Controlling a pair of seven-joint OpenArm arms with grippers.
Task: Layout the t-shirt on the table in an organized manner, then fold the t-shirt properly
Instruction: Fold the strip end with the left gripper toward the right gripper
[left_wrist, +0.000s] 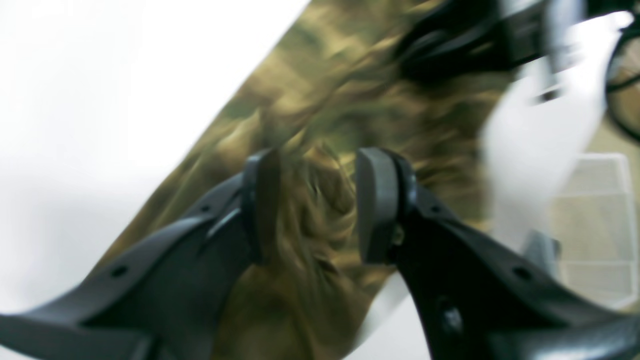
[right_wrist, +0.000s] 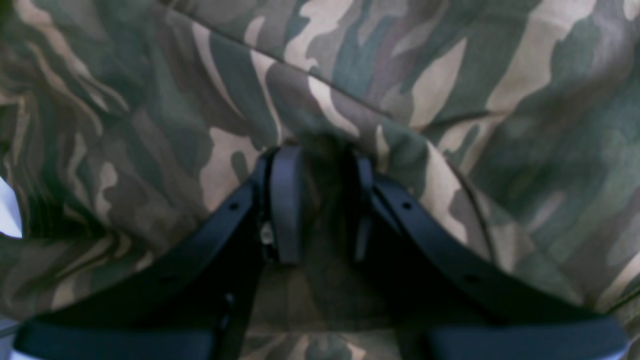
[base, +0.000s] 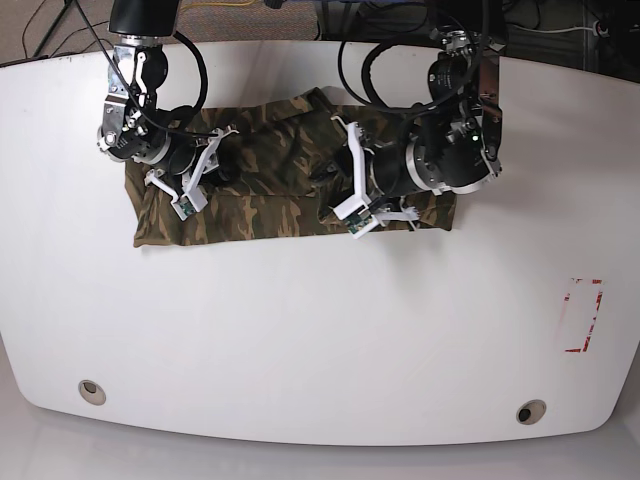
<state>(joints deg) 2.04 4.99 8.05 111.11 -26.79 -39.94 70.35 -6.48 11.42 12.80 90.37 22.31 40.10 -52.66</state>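
Note:
The camouflage t-shirt (base: 260, 205) lies in a wide, wrinkled band on the far half of the white table (base: 320, 330). My left gripper (left_wrist: 317, 200) is over the shirt's right part, and the picture there is blurred by motion. Its jaws stand well apart, with a loose hump of the t-shirt (left_wrist: 350, 100) between them. In the base view the left gripper (base: 330, 178) points left over the cloth. My right gripper (right_wrist: 322, 200) is shut on a raised fold of the t-shirt (right_wrist: 450, 75). It sits on the shirt's left part, where the base view shows the right gripper (base: 220, 165) low on the cloth.
A red-and-white tape mark (base: 582, 316) sits near the table's right edge. Two grommet holes (base: 91, 391) (base: 530, 411) lie near the front edge. Black cables loop behind both arms at the back. A white wire grid (left_wrist: 595, 225) shows past the table in the left wrist view.

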